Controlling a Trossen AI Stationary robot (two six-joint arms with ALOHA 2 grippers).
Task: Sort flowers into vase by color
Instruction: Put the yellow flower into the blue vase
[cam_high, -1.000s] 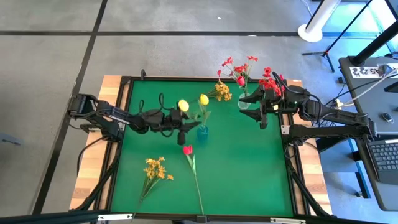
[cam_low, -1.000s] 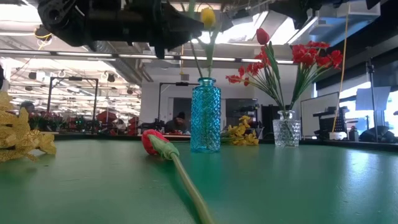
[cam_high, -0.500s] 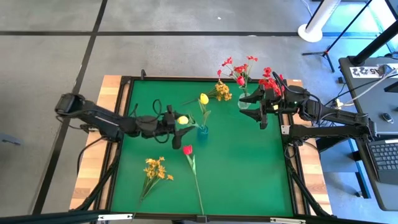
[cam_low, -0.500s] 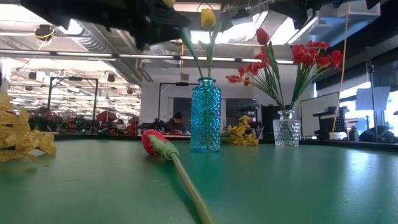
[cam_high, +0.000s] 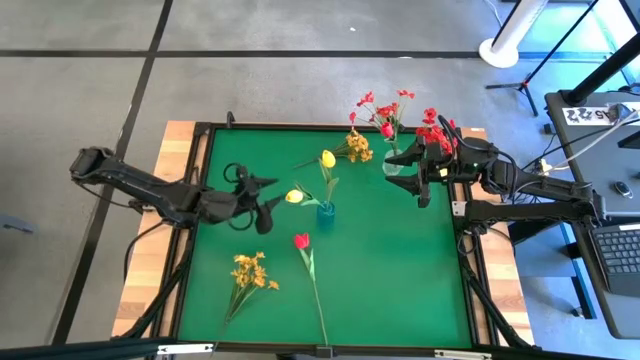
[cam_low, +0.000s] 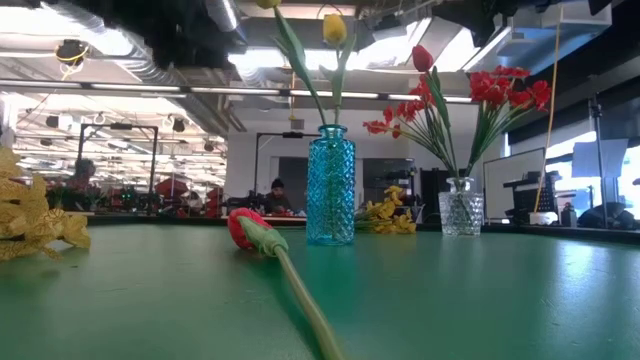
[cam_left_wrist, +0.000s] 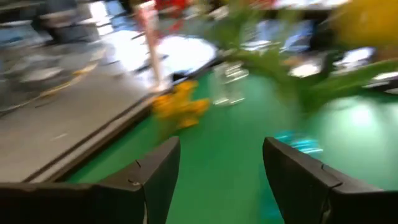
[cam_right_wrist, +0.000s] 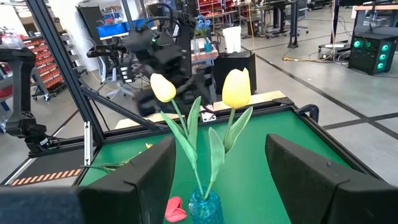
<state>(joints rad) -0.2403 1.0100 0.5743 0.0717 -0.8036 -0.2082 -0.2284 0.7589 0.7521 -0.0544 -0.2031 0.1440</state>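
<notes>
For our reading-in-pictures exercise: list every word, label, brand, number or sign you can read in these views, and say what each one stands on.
White paper tag on the dark side table right of the green work table: dark digits, seen upside down, too small to read surely.
Blue patterned glass vase, clear glass vase, both arms: no lettering shows.
Background room: nothing legible.

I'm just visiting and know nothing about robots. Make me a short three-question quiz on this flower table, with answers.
1. True or false: the blue vase holds two yellow tulips.
2. Which flower lies on the green mat right in front of the blue vase?
A. a red tulip
B. a white rose
C. a purple iris
3. Fill in: the red flowers stand in the ____ glass vase.

Key: 1 true; 2 A, the red tulip; 3 clear.
</notes>
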